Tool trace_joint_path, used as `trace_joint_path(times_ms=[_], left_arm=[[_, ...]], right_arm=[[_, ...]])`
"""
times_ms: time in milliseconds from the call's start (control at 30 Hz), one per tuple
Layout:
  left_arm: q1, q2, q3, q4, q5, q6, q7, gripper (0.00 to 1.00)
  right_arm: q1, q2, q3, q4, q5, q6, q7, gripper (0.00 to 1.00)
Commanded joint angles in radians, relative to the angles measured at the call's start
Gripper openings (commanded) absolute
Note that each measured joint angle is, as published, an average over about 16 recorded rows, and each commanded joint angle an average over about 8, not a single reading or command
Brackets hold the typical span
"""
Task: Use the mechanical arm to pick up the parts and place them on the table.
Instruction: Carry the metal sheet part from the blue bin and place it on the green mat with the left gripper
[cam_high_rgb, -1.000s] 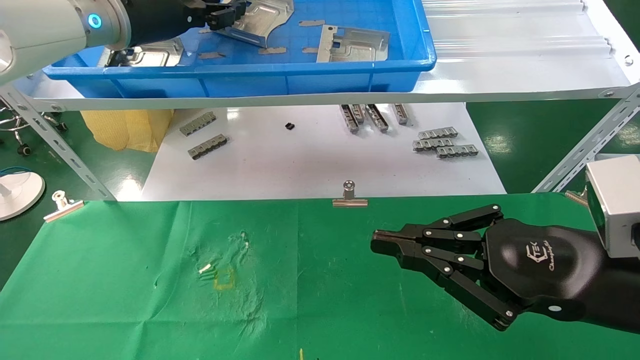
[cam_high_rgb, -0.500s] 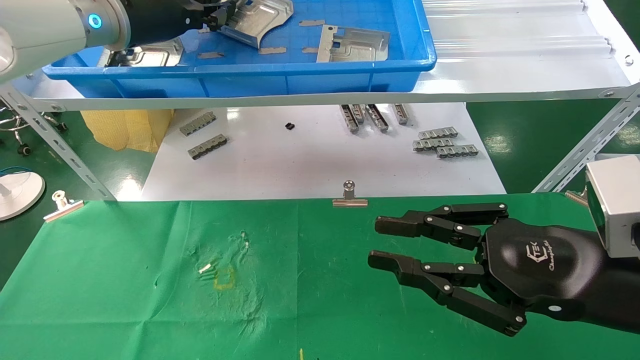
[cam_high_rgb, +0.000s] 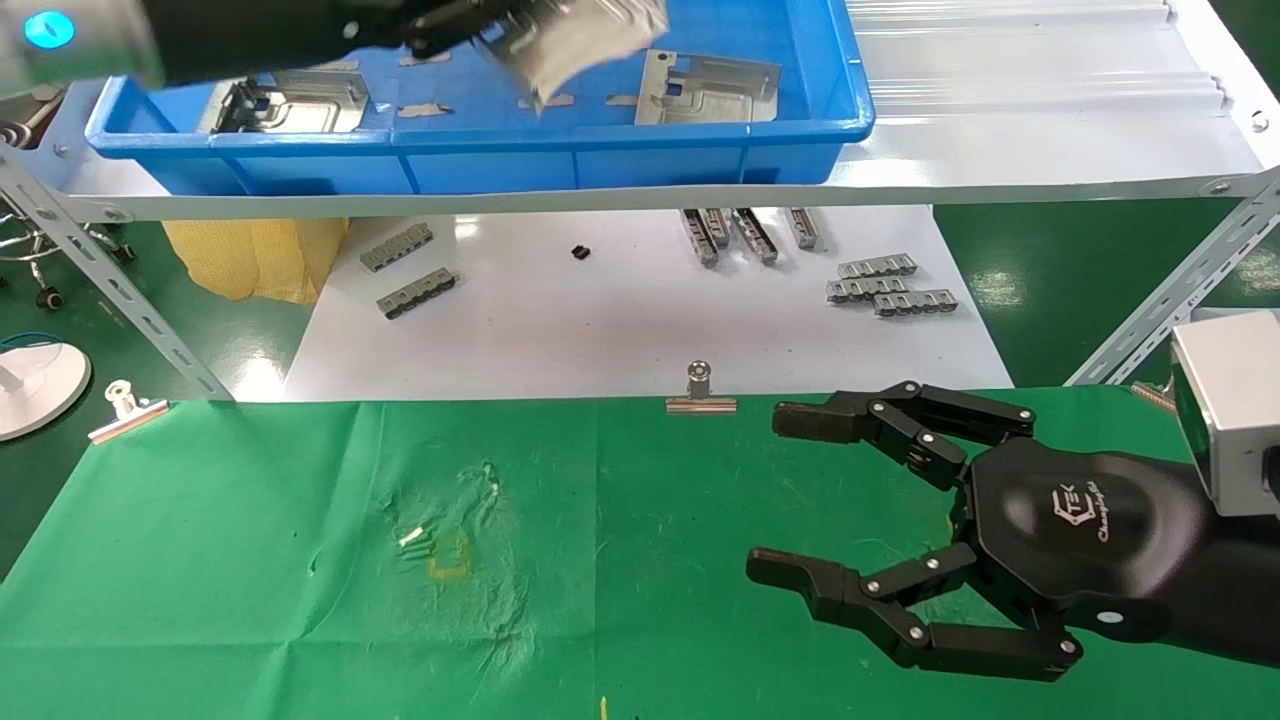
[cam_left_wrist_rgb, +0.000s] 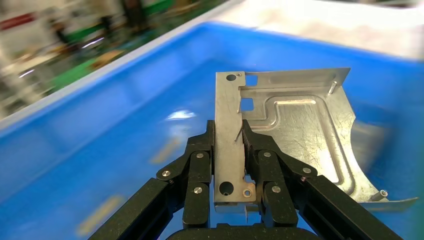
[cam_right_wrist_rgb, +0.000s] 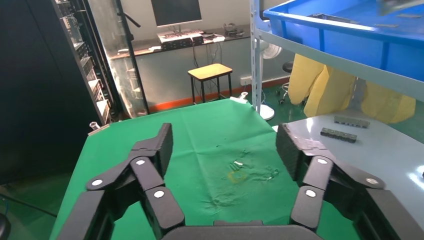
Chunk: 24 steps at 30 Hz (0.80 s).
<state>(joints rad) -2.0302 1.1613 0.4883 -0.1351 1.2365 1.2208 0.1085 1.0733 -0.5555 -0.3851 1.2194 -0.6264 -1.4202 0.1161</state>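
Note:
My left gripper (cam_high_rgb: 470, 25) is at the top left over the blue tray (cam_high_rgb: 600, 135), shut on the folded flange of a silver-grey part (cam_high_rgb: 575, 40) and holding it above the tray floor. The left wrist view shows the gripper (cam_left_wrist_rgb: 228, 145) with both fingers clamped on the holed flange of the part (cam_left_wrist_rgb: 300, 130). Two more parts (cam_high_rgb: 710, 90) (cam_high_rgb: 290, 103) lie in the tray. My right gripper (cam_high_rgb: 780, 495) is wide open and empty over the right side of the green cloth table (cam_high_rgb: 250, 560). In the right wrist view the right gripper (cam_right_wrist_rgb: 226, 145) faces the yellow mark (cam_right_wrist_rgb: 235, 176).
The tray stands on a white shelf with angled metal legs (cam_high_rgb: 110, 290) (cam_high_rgb: 1170, 300). Below it, a white board (cam_high_rgb: 620, 340) carries grey comb strips (cam_high_rgb: 890, 285) (cam_high_rgb: 405, 270). Binder clips (cam_high_rgb: 700, 392) (cam_high_rgb: 125, 408) sit at the cloth's far edge. A yellow bag (cam_high_rgb: 255, 260) lies behind.
My left gripper has lifted the part and carried it up and to the right over the tray. My right gripper has gone from shut to wide open in place.

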Motion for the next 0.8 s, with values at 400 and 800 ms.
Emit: trace_joint_path(times_ms=[400, 800], left_arm=[[0.077, -0.151, -0.006, -0.095, -0.078, 0.379, 0.154, 0.00], [0.308, -0.347, 0.201, -0.507, -0.161, 0.375, 0.248, 0.00]], right_arm=[[0.000, 0.000, 0.000, 0.000, 0.000, 0.000, 0.000, 1.00], [0.000, 0.000, 0.000, 0.000, 0.000, 0.000, 0.000, 1.00]])
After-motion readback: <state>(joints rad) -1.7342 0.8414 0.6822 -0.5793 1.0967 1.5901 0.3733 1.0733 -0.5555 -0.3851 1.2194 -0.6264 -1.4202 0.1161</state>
